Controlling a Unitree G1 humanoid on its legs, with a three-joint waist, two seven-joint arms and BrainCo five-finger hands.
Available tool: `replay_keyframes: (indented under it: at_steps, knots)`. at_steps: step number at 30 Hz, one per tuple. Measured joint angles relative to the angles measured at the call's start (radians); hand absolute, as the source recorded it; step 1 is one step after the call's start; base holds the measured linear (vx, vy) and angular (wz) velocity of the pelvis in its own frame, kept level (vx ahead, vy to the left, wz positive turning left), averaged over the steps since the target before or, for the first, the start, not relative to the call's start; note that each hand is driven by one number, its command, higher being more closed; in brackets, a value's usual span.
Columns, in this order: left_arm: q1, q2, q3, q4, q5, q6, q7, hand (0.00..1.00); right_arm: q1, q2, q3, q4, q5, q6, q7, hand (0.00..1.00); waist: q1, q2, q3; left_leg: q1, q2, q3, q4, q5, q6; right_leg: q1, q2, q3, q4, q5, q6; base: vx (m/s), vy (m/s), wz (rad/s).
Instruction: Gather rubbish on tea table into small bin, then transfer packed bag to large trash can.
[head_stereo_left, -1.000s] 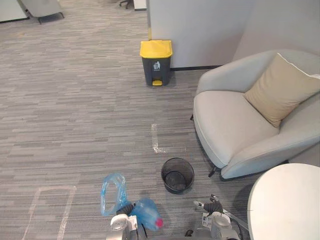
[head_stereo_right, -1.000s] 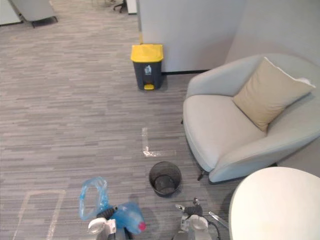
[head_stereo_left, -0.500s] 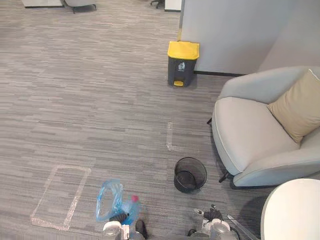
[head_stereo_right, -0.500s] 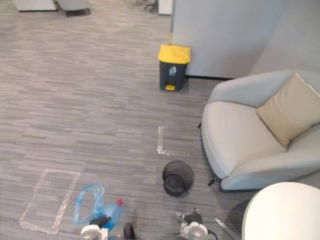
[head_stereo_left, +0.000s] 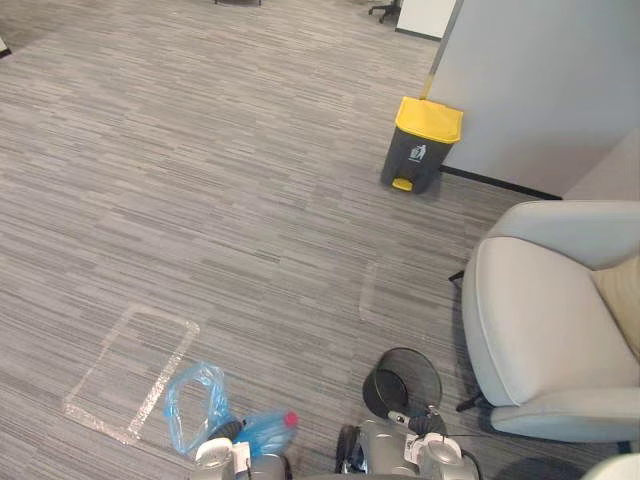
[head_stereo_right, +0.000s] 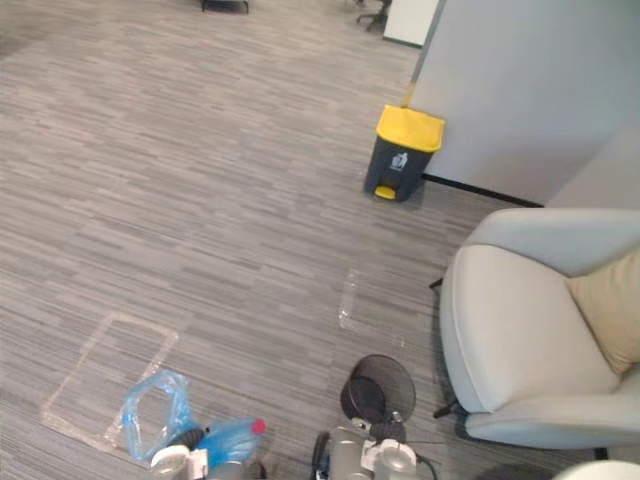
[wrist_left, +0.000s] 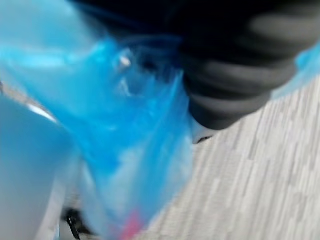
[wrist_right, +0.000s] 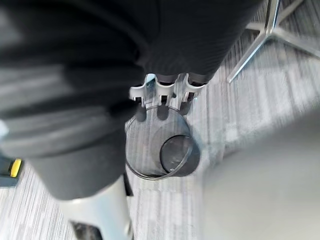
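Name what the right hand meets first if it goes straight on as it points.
Probably the rim of the small black mesh bin, just ahead of the right hand; depth is unclear.

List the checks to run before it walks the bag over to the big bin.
1. Blue bag with the left hand: ok, it hangs right by it.
2. Hold on the bag secure: cannot tell, plastic hides it.
3. Right hand free: ok, open, holding nothing, by the small mesh bin.
4. Large trash can in sight: ok, ahead to the right, against the wall.
5. Its yellow lid open: not ok, down.
6. Armchair off the route: probably ok, it sits to the right.
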Motion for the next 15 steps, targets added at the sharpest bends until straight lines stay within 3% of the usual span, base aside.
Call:
replay_keyframes:
  at_steps: [1, 3, 4, 6, 8, 10, 11, 12, 13, 15]
  knots:
    - [-0.001, -0.019, 0.001, -0.001, 0.001, 0.001, -0.001, 1.00, 0.003, -0.021, 0.004, 0.005, -0.001, 0.001, 0.001, 0.00, 0.004, 0.044, -0.015, -0.035, 0.042, 0.002, 0.109, -0.020, -0.018, 0.031, 0.022, -0.048, -0.023, -0.018, -0.011, 0.53, -0.095, 0.71]
    - [-0.003, -0.036, 0.003, -0.002, 0.001, 0.001, -0.007, 1.00, -0.008, -0.024, 0.011, 0.005, 0.000, 0.002, 0.001, 0.00, 0.007, 0.069, -0.012, -0.116, 0.090, 0.048, 0.319, 0.027, -0.089, 0.092, 0.043, -0.075, -0.073, -0.024, -0.015, 0.61, -0.078, 0.44]
    - [-0.001, -0.041, 0.013, -0.011, 0.001, 0.003, -0.010, 1.00, -0.007, -0.020, 0.023, 0.005, 0.000, 0.006, 0.001, 0.00, 0.011, 0.076, -0.005, -0.159, 0.129, 0.086, 0.472, 0.083, -0.102, 0.181, 0.062, -0.064, -0.140, -0.024, -0.016, 0.57, -0.034, 0.06]
    - [0.004, -0.035, 0.021, -0.038, 0.001, 0.002, -0.017, 1.00, -0.023, -0.013, 0.033, 0.007, 0.001, 0.013, 0.000, 0.00, 0.027, 0.064, 0.004, -0.173, 0.178, 0.161, 0.548, 0.055, -0.059, 0.301, 0.069, -0.019, -0.220, -0.025, -0.016, 0.58, 0.005, -0.15]
    - [0.012, -0.036, 0.021, -0.056, 0.001, -0.001, -0.018, 1.00, -0.047, -0.009, 0.031, 0.007, 0.010, 0.014, -0.005, 0.00, 0.033, 0.049, 0.011, -0.229, 0.189, 0.200, 0.490, 0.023, -0.033, 0.370, 0.048, 0.029, -0.250, -0.026, -0.018, 0.44, 0.087, -0.34]
    - [0.004, -0.037, 0.021, -0.071, 0.001, -0.003, -0.018, 1.00, -0.077, -0.006, 0.030, 0.006, 0.027, 0.014, -0.011, 0.00, 0.035, 0.049, 0.016, -0.283, 0.185, 0.207, 0.313, 0.044, -0.022, 0.377, 0.017, 0.066, -0.222, -0.028, -0.016, 0.33, 0.184, -0.59]
    - [0.005, -0.041, 0.021, -0.073, 0.001, -0.006, -0.017, 1.00, -0.083, 0.000, 0.029, 0.004, 0.027, 0.013, -0.015, 0.00, 0.039, 0.056, 0.016, -0.289, 0.178, 0.164, 0.146, 0.134, -0.022, 0.381, 0.004, 0.096, -0.194, -0.040, 0.005, 0.36, 0.290, -0.90]
    - [0.007, -0.055, 0.022, -0.073, 0.001, -0.010, -0.016, 1.00, -0.074, 0.004, 0.029, 0.003, 0.027, 0.013, -0.016, 0.00, 0.050, 0.078, 0.009, -0.270, 0.184, 0.109, 0.010, 0.325, -0.057, 0.381, 0.002, 0.134, -0.170, -0.064, 0.044, 0.36, 0.320, -0.90]
    - [-0.002, -0.041, 0.022, -0.059, 0.001, -0.011, -0.015, 1.00, -0.071, 0.001, 0.046, 0.014, 0.029, 0.017, -0.013, 0.00, 0.055, 0.047, 0.006, -0.267, 0.161, 0.132, 0.049, 0.290, -0.052, 0.382, -0.023, 0.167, -0.164, -0.082, 0.069, 0.43, 0.361, -0.71]
    - [-0.033, -0.035, 0.021, -0.054, 0.001, -0.010, -0.015, 1.00, -0.074, 0.011, 0.046, 0.009, 0.028, 0.022, -0.009, 0.00, 0.057, 0.027, 0.007, -0.252, 0.149, 0.174, 0.086, 0.213, -0.034, 0.366, -0.053, 0.219, -0.127, -0.049, 0.075, 0.40, 0.336, -0.53]
